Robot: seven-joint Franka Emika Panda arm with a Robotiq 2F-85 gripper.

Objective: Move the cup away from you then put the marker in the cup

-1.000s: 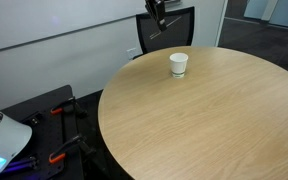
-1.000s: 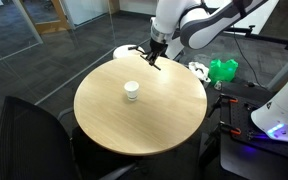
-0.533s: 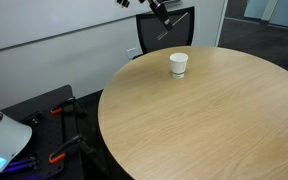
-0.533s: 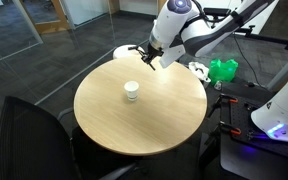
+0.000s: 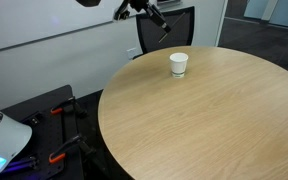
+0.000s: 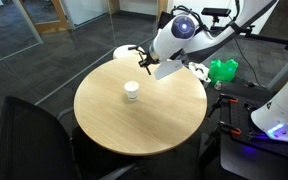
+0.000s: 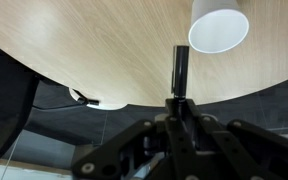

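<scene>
Vs 1 s ago: arm has swung and the wrist has tilted. The thin dark pen-like marker (image 7: 181,66) was held closer to level then and now slants off at an angle, high in the air beyond the table edge. Jaws pinched almost shut on the marker's middle, one end of it poking straight out in wrist view.

Small white tapered paper cup (image 7: 219,27) hasn't shifted: upright, near the table edge by the black office chair (image 5: 179,35). In wrist view its rim sits just ahead and to one side of the marker tip, not touching.

Judgement: cup push looks done, now the carry/aim phase. Marker not in cup yet — tip needs lining up over the opening, then lower + release.

Surface: round light-wood table (image 5: 204,120), nothing else on it. Room: office-type, dark carpet, white wall, glass partitions, green bag-like thing (image 6: 222,70) near the robot base.
</scene>
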